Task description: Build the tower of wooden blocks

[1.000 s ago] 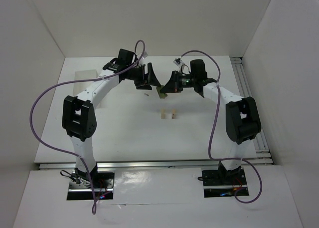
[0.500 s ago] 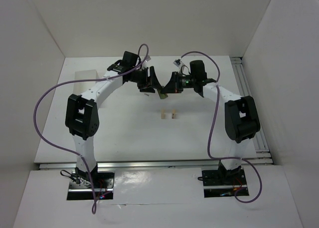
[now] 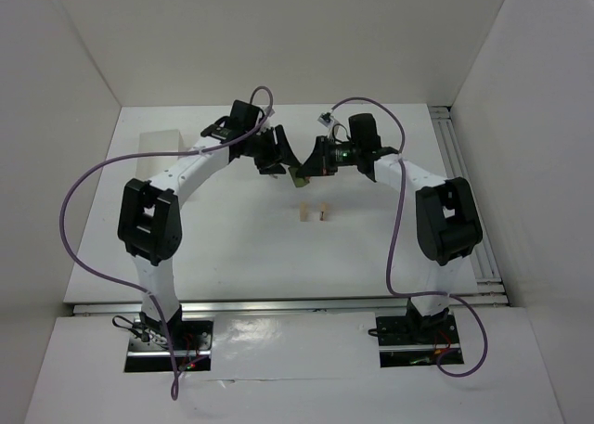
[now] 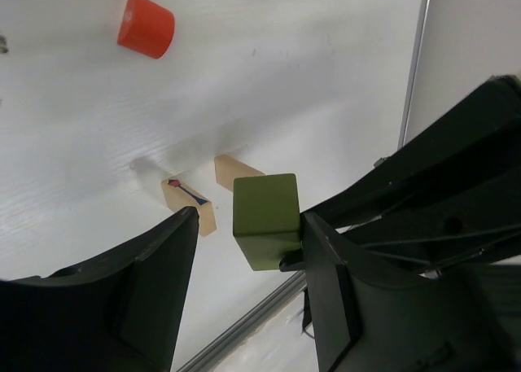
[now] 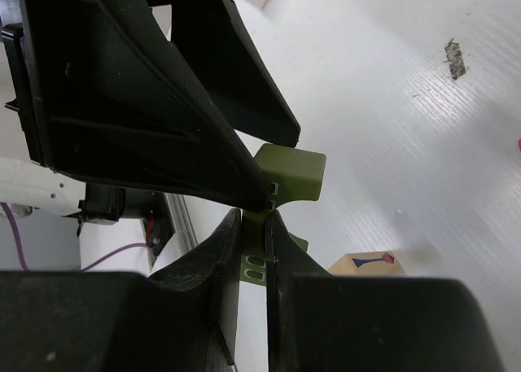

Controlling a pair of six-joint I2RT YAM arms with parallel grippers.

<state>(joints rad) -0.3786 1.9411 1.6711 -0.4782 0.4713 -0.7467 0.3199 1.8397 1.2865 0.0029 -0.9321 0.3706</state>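
Observation:
A dark green block [image 4: 264, 209] hangs in the air above two pale tan uprights [image 4: 189, 205] [image 4: 236, 170], which stand side by side on the table [image 3: 303, 212]. My right gripper [image 5: 262, 219] is shut on the green block's thin lower part [image 5: 289, 177]. My left gripper [image 4: 251, 217] straddles the same block, which touches its right finger while a gap remains at the left finger [image 4: 155, 282]. In the top view the two grippers [image 3: 281, 160] [image 3: 304, 169] meet over the middle of the table. A red piece [image 4: 145, 24] lies apart on the table.
A pale box [image 3: 158, 144] stands at the table's far left. A metal rail [image 3: 464, 192] runs along the right edge. White walls enclose the table on three sides.
My left gripper has stayed at the green block and its jaws have narrowed around it. The right gripper has stayed shut on the block, shifting slightly left.

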